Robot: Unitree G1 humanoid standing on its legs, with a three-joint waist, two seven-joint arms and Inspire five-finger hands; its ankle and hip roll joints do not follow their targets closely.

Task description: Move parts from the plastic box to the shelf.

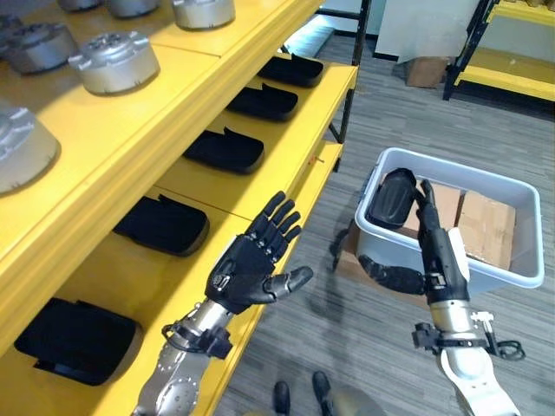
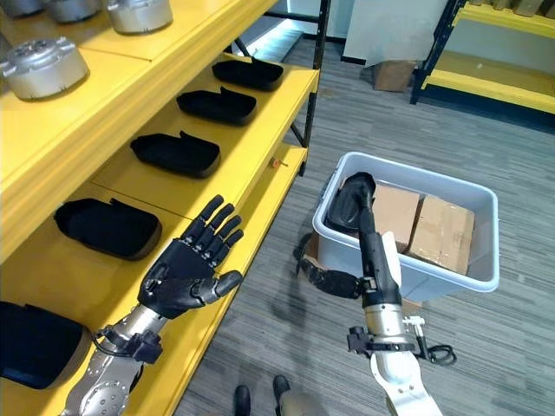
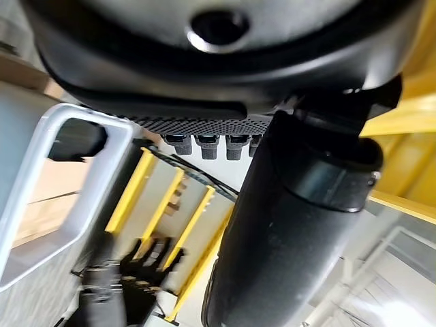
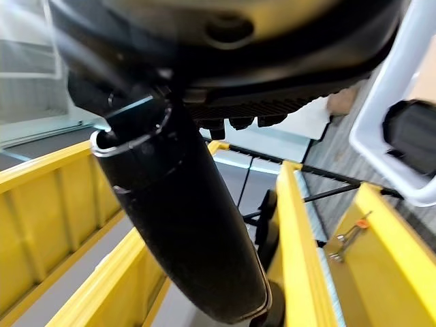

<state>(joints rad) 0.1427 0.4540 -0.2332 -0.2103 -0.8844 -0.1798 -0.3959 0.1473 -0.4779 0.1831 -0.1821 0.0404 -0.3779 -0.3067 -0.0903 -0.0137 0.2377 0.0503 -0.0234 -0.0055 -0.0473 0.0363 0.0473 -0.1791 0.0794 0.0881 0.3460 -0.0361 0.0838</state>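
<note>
Yellow shelf, left robot hand spread open

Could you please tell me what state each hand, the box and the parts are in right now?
left hand: open, fingers straight, beside the shelf edge.
right hand: open, fingers reaching to the black part in the box.
plastic box: on a cardboard box, open-topped, cardboard inside.
black part in box: leaning against the box's wall.
black parts on shelf: lying in a row.

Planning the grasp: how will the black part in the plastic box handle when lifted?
The black part looks moulded and smooth, so probably stiff and somewhat slippery. It leans on the plastic box wall, so it may tip. The right hand reaches beside it.
</note>
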